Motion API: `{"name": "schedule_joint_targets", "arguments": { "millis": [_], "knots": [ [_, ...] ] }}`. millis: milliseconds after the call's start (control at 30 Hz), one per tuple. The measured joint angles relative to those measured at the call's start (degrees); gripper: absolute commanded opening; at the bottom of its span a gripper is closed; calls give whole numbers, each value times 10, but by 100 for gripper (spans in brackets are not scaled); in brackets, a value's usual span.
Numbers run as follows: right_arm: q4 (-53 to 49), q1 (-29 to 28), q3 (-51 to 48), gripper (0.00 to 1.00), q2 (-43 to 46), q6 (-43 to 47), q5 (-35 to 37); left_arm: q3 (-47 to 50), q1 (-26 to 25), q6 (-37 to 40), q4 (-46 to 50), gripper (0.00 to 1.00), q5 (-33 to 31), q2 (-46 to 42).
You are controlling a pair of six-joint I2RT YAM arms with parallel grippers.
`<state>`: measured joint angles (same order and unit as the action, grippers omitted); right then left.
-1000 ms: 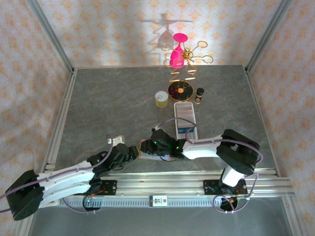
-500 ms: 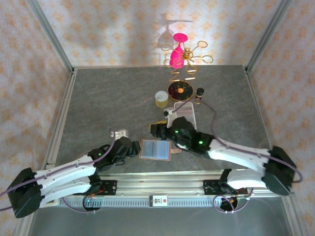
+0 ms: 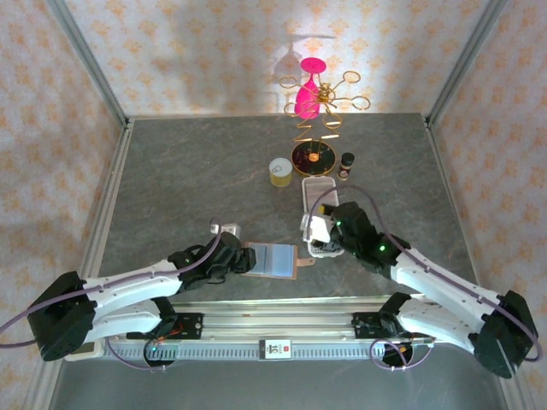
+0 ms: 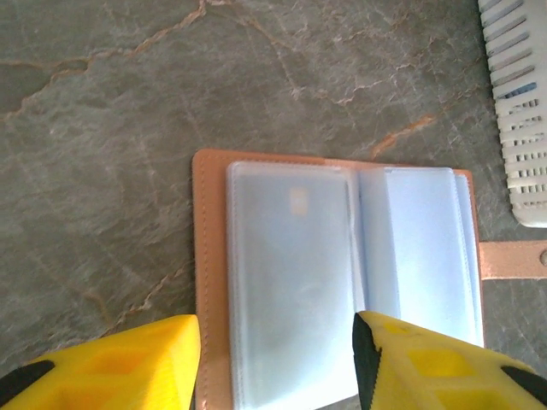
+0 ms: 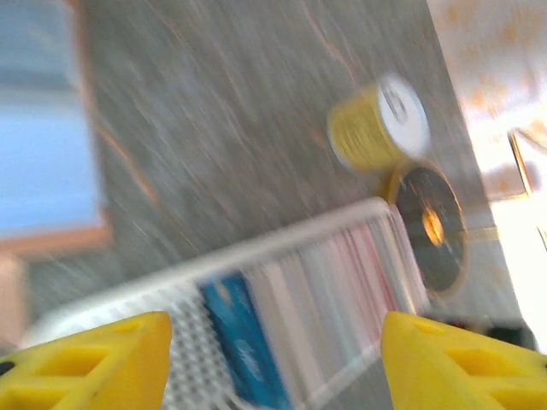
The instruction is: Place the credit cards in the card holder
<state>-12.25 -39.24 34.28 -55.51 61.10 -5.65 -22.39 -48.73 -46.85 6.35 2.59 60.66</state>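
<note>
The left tool (image 4: pixel 275 329) is released, with its two yellow fingers (image 4: pixel 128 359) spread wide. The card holder (image 4: pixel 342 273) lies opened flat on the desk (image 4: pixel 128 102) directly ahead of this tool. One finger sits just outside the holder's tan leather edge and the other over its middle fold, so the near page lies between them. Whether they touch it cannot be told. The holder's clear plastic sleeves face up, and its closing tab (image 4: pixel 513 259) sticks out on the far side from the tool's outer finger.

The right tool (image 5: pixel 273 337) is also released, jaws far apart and grasping nothing. Below it the credit cards stand in a row in the white perforated tray (image 5: pixel 256 243): one bright blue card (image 5: pixel 244 342) and several pale ones (image 5: pixel 342 282). The blue card's pale marking is too blurred to read. Beyond the tray are a yellow can (image 5: pixel 376 124) and a gold-rimmed round stand (image 5: pixel 436 226).
</note>
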Motion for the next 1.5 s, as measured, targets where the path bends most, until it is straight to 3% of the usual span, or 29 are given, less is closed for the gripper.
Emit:
{"name": "schedule_joint_targets", "arguments": {
  "millis": [167,567,1000,1333,1500],
  "knots": [
    [-2,85,-19,76,-46,94,-25,35,0,-2,-3,54,5,-31],
    [61,98,-22,69,-162,206,-40,60,0,-16,-34,54,21,-35],
    [98,98,21,51,-235,236,-49,80,0,-38,-61,52,41,-31],
    [94,98,21,31,-225,243,-50,80,0,-43,-76,50,47,-14],
    [89,98,21,25,-219,242,-51,80,0,-43,-82,49,50,-9]
  ]
}}
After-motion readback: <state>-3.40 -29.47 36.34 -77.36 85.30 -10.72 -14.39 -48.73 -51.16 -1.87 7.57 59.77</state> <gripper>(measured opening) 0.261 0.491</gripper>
